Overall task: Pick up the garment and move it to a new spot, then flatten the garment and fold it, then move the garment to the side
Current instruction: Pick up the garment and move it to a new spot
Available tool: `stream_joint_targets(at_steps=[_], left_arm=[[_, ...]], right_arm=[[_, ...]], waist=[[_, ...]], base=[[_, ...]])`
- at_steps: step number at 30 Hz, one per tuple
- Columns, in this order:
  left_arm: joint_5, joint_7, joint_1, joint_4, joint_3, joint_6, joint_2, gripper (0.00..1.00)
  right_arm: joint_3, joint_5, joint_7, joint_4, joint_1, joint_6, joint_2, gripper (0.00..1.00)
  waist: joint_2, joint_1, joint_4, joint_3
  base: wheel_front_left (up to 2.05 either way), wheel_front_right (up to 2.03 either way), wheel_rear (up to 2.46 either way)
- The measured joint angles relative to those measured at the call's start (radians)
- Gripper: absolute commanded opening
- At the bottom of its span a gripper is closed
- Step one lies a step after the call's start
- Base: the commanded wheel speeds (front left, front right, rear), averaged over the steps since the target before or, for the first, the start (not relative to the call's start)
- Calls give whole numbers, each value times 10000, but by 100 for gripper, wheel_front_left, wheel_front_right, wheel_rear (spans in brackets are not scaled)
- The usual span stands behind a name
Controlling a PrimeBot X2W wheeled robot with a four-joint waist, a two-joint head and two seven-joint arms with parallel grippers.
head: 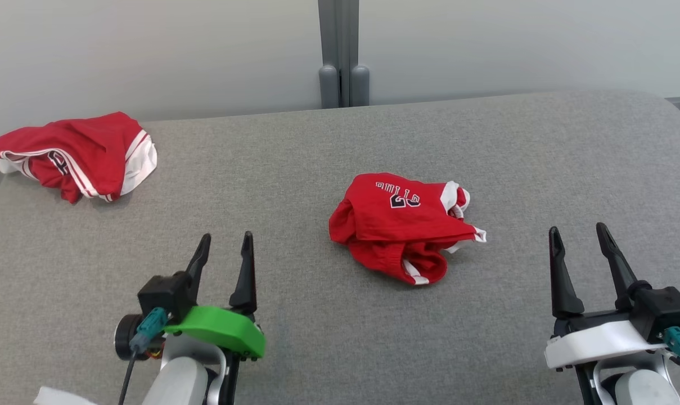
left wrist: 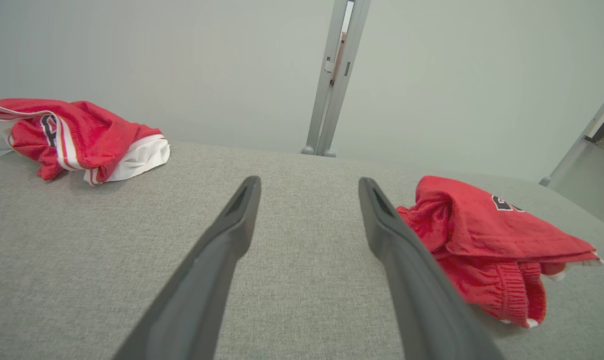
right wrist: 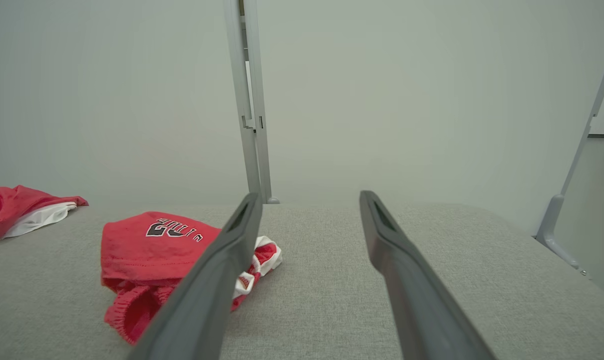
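Head view: we see a grey fabric surface (head: 373,337) across most of the frame, with a pale wall (head: 148,50) along the top. The garment (head: 399,225) lies on it just right of centre, a crumpled red heap. Its long axis runs roughly left to right and dips a little toward the lower right. The white-trimmed end points to the right of the frame, and a ribbed red opening sags toward the bottom edge. Its black-and-white lettering reads upside down to us, and we cannot make out the whole word.

A second red garment (head: 75,152) with white stripes sits bunched at the upper left, well apart from the first; its left tip is cut off by the frame edge.

The left gripper (head: 225,236) is at the lower left and the right gripper (head: 577,228) at the lower right. Both have their fingers spread apart, holding nothing, and the garment lies between them, touching neither.

In the left wrist view the garment (left wrist: 486,240) is at the right, partly hidden behind one finger of the left gripper (left wrist: 306,182). In the right wrist view the garment (right wrist: 152,245) is at the lower left, again partly covered by a finger of the right gripper (right wrist: 309,197).

A grey post (head: 340,50) rises at top centre behind the surface.
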Motion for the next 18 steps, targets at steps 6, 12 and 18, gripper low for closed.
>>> stream_joint_targets(at_steps=[6,12,18], left_arm=[[596,0,1351,-1212,974,199,-90,100],[922,0,1871,-1494,1335,144,-142,100],[1080,0,1950,-1526,1430,75,-157,100]], right_arm=[[73,251,0,257,174,0,0,100],[186,428,0,564,189,0,0,100],[244,481,0,759,191,0,2,100]], waist=[[0,0,125,-81],[0,0,183,-134],[0,0,230,-155]], base=[[0,0,0],[0,0,0],[0,0,0]])
